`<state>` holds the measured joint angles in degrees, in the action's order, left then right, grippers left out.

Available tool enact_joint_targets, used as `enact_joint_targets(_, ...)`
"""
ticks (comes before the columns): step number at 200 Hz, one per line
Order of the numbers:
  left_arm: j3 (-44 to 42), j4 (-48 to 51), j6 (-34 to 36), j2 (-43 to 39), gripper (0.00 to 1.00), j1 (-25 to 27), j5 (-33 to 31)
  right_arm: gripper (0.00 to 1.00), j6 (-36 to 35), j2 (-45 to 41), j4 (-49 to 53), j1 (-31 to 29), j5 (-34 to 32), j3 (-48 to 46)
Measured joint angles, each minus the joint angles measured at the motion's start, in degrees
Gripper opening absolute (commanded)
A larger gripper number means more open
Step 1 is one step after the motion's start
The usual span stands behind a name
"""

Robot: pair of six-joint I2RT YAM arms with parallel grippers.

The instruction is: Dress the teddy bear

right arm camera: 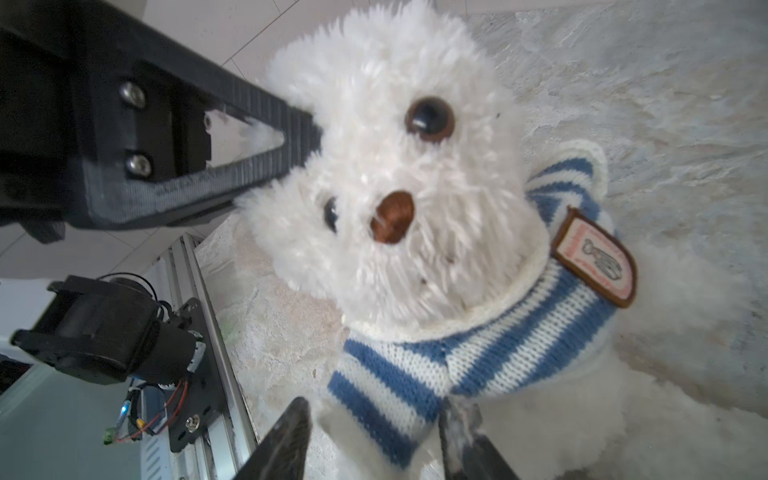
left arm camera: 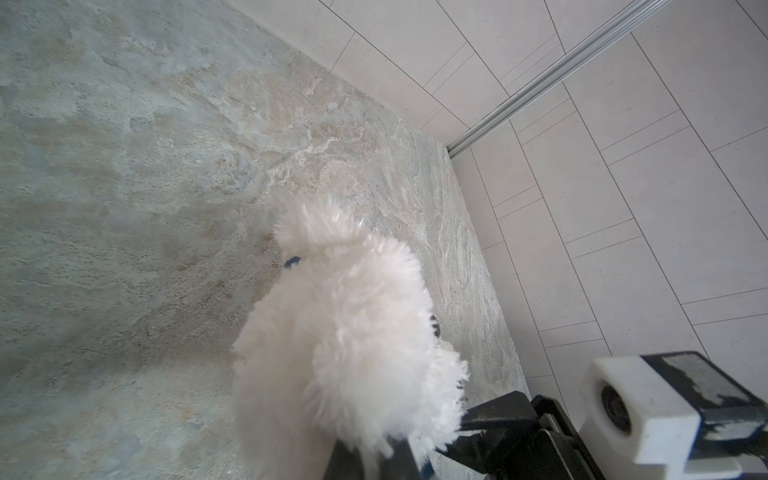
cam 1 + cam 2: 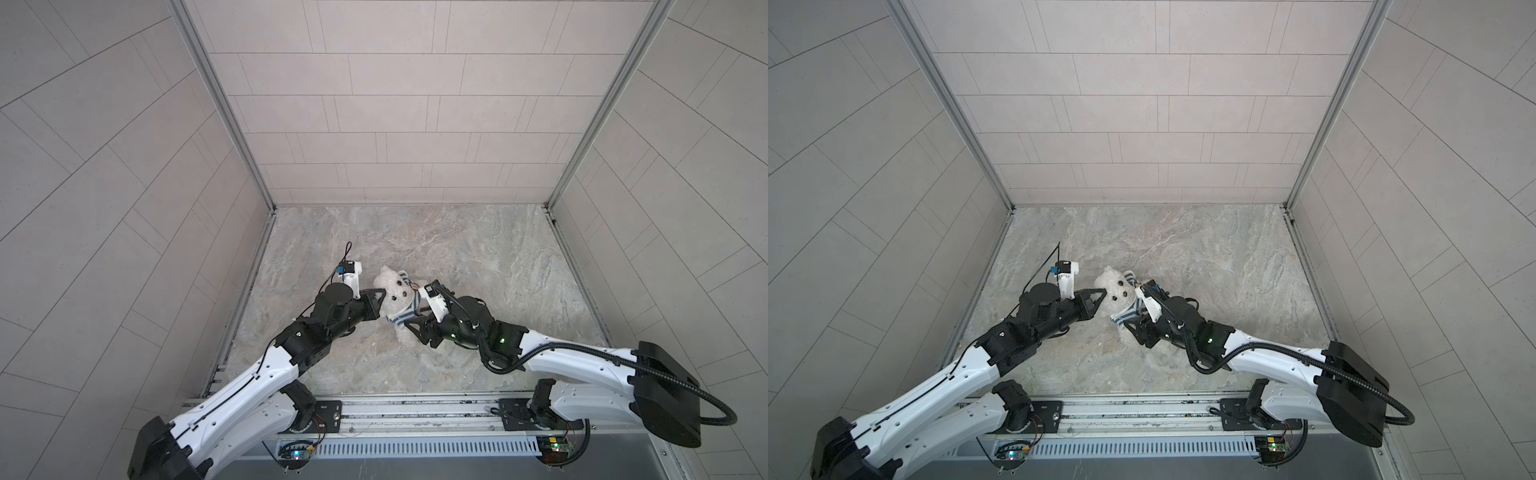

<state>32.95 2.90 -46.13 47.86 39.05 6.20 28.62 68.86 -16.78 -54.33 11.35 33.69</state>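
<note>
The teddy bear point(image 3: 397, 291) is on the marble table point(image 3: 478, 257), pretty much sandwiched between the two claws, face turned up in both top views. The striped shirt point(image 1: 478, 353) is already around the bear's neck and chest, with the little badge point(image 1: 594, 257) sitting just below the bear's chin, off to one side. The left gripper point(image 3: 380, 303) is at the side of the bear's head, pinched tight on the fluff by the ear; the left wrist view is mostly white fur bunched between its fingers point(image 2: 345, 461). The right gripper point(image 1: 376, 440) is down at the bear's belly, jaws apart, one finger on each side of one of the shirt's sleeves. One of them touches the knit.
</note>
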Motion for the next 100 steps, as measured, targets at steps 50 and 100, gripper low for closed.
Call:
enact_joint_targets(50,0.00,-0.98,-1.29,-0.02,0.00,0.00,0.00,0.40,0.15,1.38,0.24,-0.07,-0.44,0.61)
enact_joint_targets(100,-0.04,-2.14,-3.02,-0.02,0.00,0.00,0.00,0.42,-0.31,-0.22,2.64,-0.81,-3.02,0.59)
